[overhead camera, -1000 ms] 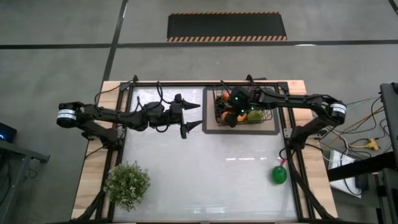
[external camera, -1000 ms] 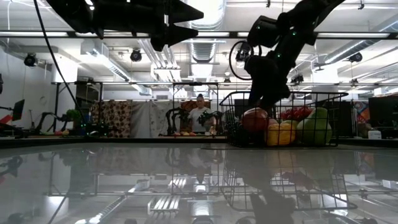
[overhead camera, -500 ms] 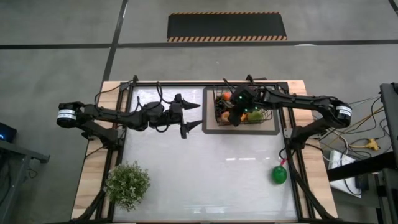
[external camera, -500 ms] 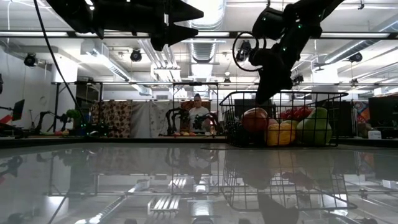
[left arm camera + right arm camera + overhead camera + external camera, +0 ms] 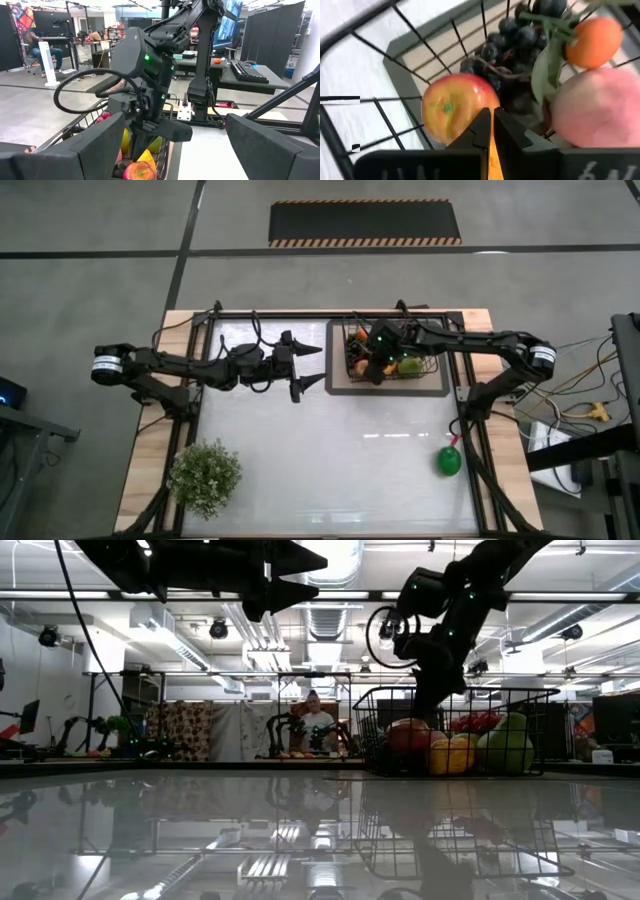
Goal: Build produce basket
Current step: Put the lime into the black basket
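Table: white top, rectangular black wire-mesh basket [image 5: 436, 369] on a tray at the far right edge.
Right gripper [image 5: 368, 370]: clenched empty over red-yellow apple [image 5: 454, 106]; lift straight up.
Left gripper [image 5: 308, 366]: released, mid-table.
Remaining: green pepper [image 5: 449, 461], right edge.

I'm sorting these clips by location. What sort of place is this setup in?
Probably a robotics lab or workshop. Past the table stand other arm rigs, a desk with a keyboard, and exposed ceiling ducts; a hazard-striped mat lies on the bare floor.
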Robot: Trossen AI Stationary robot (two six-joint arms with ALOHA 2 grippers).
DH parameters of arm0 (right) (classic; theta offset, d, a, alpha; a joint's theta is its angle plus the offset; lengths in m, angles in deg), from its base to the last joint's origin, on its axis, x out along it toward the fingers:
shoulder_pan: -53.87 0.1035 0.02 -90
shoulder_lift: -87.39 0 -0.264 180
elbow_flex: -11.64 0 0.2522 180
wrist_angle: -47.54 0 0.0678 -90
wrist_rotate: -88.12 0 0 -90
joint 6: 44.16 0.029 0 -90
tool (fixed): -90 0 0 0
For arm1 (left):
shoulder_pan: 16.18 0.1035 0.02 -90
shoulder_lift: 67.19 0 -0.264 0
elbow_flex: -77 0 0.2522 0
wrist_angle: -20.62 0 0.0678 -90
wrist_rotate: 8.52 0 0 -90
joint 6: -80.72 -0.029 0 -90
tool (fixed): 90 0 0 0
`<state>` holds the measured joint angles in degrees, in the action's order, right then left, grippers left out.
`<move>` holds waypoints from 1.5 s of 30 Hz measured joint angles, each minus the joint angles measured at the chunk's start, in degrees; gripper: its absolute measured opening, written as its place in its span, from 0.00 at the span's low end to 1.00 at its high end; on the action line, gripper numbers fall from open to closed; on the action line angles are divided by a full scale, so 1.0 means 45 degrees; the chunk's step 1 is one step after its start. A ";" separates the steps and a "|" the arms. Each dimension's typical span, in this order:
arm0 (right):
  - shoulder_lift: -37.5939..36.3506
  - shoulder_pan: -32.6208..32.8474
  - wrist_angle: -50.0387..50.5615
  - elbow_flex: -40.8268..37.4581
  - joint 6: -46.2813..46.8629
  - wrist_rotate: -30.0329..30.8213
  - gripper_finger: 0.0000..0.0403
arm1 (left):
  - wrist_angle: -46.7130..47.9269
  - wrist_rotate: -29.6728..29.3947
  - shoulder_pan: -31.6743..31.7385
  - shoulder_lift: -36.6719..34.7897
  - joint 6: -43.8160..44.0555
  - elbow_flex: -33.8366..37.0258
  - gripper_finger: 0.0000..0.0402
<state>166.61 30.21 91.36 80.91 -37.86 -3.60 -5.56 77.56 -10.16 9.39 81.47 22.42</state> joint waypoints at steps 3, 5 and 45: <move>-0.0117 0.0000 0.0354 0.0445 -0.0061 0.0098 0.03 | 0.0004 0.0000 0.0000 0.0000 0.0005 0.0000 0.82; -0.0191 0.0000 0.1075 0.1035 -0.0071 0.0182 0.03 | 0.0000 0.0000 -0.0002 0.0000 0.0005 0.0000 0.82; -0.1511 1.2379 0.7781 0.2293 2.0325 -0.2633 0.02 | -0.0855 0.0063 -0.0005 0.0000 -0.1989 -0.0466 0.82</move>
<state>159.81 85.91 126.37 91.23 53.60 -15.45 -9.41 77.84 -10.18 9.39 72.52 20.32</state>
